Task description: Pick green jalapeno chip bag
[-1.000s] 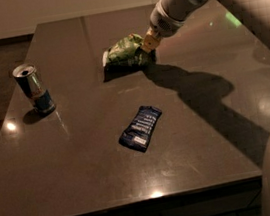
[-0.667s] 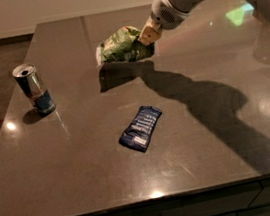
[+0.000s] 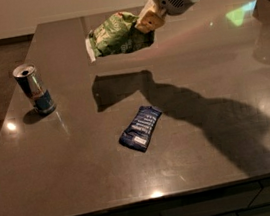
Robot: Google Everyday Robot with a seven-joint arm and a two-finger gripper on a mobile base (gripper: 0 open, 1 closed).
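Note:
The green jalapeno chip bag [image 3: 115, 34] is a puffy crinkled light-green bag with white edges. It hangs in the air well above the dark table [image 3: 205, 135], with its shadow on the tabletop below it. My gripper [image 3: 146, 22] is shut on the bag's right end, and the white arm reaches in from the upper right.
A flat dark-blue wrapper [image 3: 140, 128] lies near the table's middle. A silver and blue can [image 3: 34, 89] stands upright near the left edge. The table's front edge runs along the bottom, with drawers below it.
The gripper has lifted the chip bag off the table. The bag now hangs higher, and its shadow has separated from it.

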